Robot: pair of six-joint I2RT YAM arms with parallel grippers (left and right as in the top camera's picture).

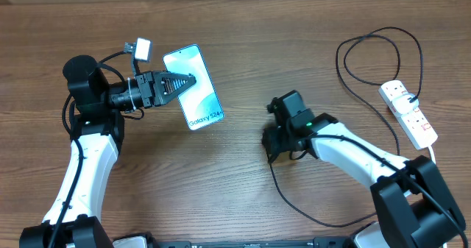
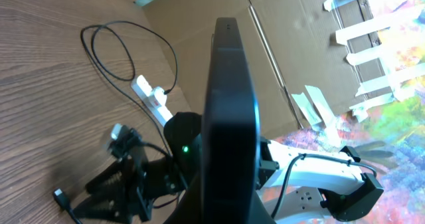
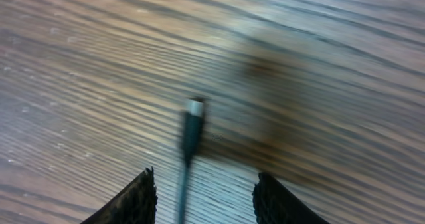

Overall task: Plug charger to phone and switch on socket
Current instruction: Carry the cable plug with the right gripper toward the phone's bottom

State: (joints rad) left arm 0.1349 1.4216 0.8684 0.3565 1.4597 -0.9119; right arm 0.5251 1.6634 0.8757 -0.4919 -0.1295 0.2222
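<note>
Found the phone (image 1: 202, 104) pinched in the left gripper (image 1: 184, 80), raised over the table's (image 1: 235, 211) left side. Found the right gripper (image 3: 202, 184) spread astride the charger (image 3: 191, 127) tip, lying flat, ungripped. Risked nudging that loose tip aside on closing, or gripping it skewed for plugging. Counted 1 phone, 1 charger, 1 socket (image 1: 409, 114) far right, 2 grippers.
</note>
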